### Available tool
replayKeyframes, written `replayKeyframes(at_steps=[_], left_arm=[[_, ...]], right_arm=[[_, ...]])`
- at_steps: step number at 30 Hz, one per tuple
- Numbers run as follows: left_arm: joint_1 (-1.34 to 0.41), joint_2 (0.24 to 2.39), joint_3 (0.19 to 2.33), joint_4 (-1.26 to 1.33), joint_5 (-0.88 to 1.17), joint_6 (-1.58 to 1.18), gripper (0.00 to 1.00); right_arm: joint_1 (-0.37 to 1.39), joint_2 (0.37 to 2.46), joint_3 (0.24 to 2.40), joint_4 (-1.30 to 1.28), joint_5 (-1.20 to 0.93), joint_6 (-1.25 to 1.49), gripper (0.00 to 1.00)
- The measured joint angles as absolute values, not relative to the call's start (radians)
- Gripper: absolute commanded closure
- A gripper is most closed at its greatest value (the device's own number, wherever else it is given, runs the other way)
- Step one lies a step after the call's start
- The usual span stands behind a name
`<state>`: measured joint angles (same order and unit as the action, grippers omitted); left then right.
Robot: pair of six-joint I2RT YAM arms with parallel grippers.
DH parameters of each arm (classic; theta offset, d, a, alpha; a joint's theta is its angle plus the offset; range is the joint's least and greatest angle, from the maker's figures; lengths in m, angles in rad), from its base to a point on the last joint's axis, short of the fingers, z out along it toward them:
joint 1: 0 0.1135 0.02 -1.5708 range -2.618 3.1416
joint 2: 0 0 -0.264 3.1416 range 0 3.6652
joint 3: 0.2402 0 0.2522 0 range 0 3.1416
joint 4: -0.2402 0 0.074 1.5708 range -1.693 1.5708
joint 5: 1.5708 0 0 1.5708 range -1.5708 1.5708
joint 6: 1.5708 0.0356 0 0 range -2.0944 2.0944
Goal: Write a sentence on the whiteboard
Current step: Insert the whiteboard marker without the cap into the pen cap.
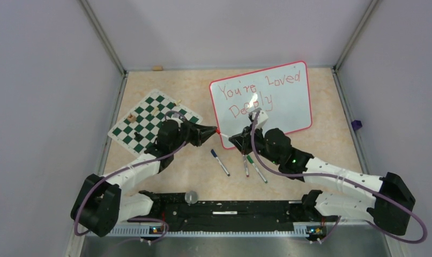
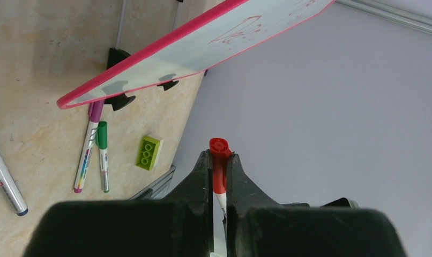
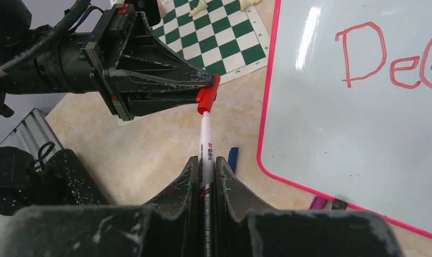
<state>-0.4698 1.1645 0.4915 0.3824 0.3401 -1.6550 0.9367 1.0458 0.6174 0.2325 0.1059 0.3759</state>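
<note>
The whiteboard point(image 1: 289, 110) is sitting in the upper right of the overhead frame with "You're Loved Deeply" in red across it. The writing is looking finished, so the step in hand is probably capping (though uncapping would look much the same). Just above its lower left corner, the left hand point(image 1: 216, 130) is clenching the red cap point(image 3: 207, 96). The right hand point(image 1: 233, 140) is grasping the marker point(image 3: 206, 140) by its barrel, and the two are meeting tip to tip.

The likeliest trouble is alignment. The cap is sitting at a slight angle to the barrel, so a push along the wrong line could jam it crooked, twist it out of the left fingers, or drive the barrel back through the right hand. A dropped cap would be landing among the spare pens point(image 1: 245, 165) on the table point(image 1: 192, 168). The right arm is also lying close to the whiteboard's lower edge, where a sideways jerk could knock it.

The right wrist view is showing the cap-to-barrel joint and its tilt, which from overhead is only a red speck. The left wrist view is showing the whiteboard's black feet point(image 2: 120, 100) and a green brick point(image 2: 149, 152) that I cannot find from overhead. Only the overhead is giving the whole sentence.
</note>
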Motion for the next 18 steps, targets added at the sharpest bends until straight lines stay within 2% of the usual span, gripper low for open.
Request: replayKeyframes(at_steps=[7,18], left_arm=[[-0.463,1.172,0.492,0.371,0.318,-1.655,1.0],[-0.472,1.104,0.491,0.274,0.212,-1.667,1.0]], right_arm=[[0.953,1.092,0.625,0.261,0.145,0.372,1.0],[1.074,1.281,0.737,0.323,0.356,0.248,1.0]])
